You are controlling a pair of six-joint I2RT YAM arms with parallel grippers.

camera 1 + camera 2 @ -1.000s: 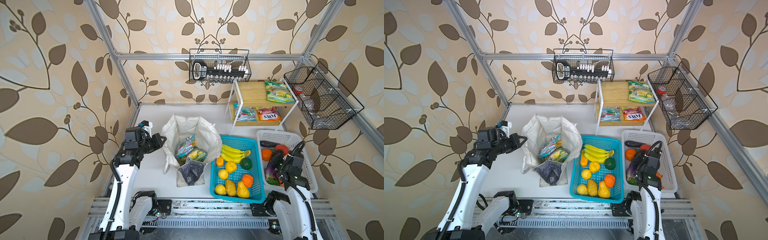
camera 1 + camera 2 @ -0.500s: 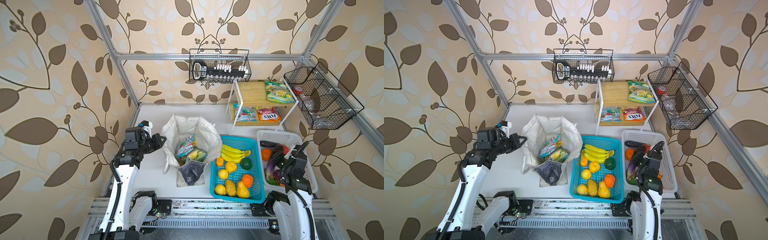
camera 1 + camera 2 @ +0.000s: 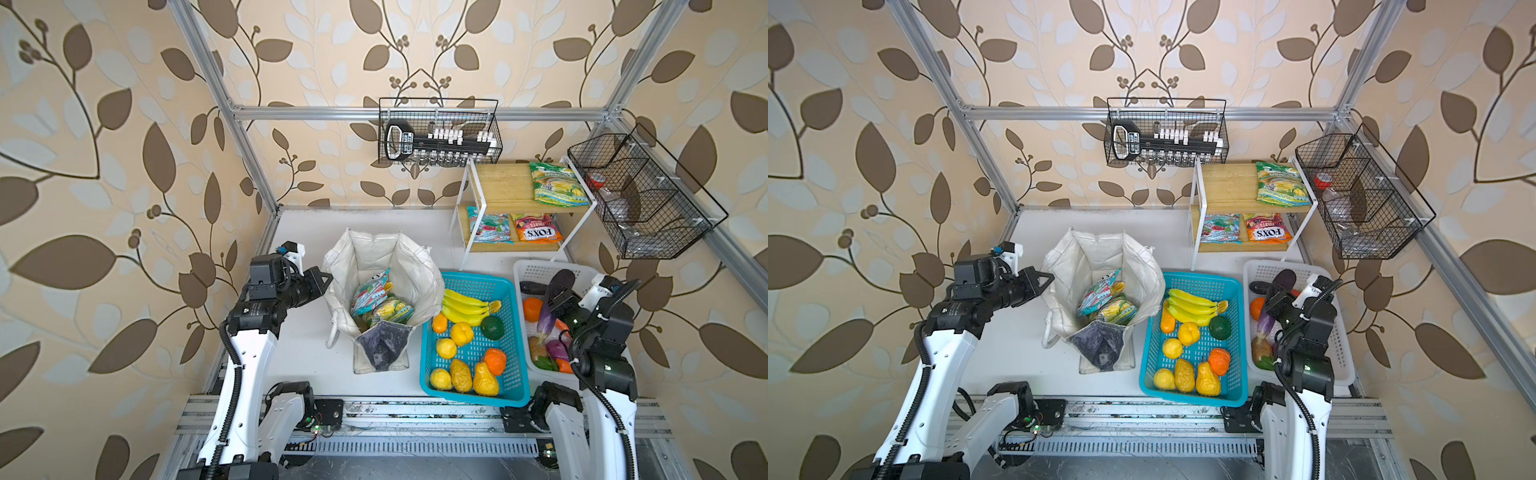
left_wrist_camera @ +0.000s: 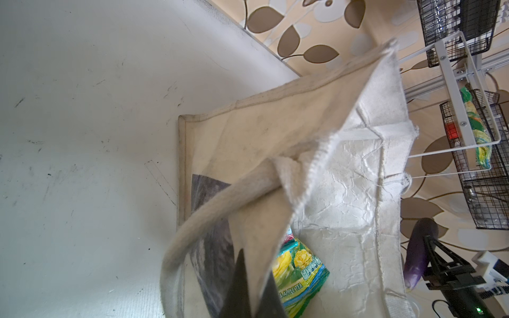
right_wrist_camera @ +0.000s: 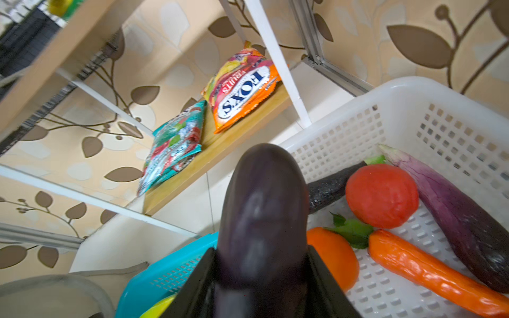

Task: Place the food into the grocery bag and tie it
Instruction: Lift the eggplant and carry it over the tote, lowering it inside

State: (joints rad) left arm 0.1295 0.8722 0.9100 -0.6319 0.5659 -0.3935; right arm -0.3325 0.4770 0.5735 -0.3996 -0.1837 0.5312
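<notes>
- Left gripper (image 3: 325,277): jaws fully closed, pinching the left rim of the grocery bag (image 3: 374,257).
- The bag stands open on the worktop (image 3: 307,353), beside the teal basket (image 3: 476,400).
- Right gripper (image 5: 261,256): partly open, clamped round the dark eggplant (image 5: 263,198), held above the white basket (image 5: 399,96).

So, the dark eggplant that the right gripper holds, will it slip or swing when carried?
The eggplant looks glossy and smooth, so it may slip. It sticks out far beyond the jaws, so it could pivot.
</notes>
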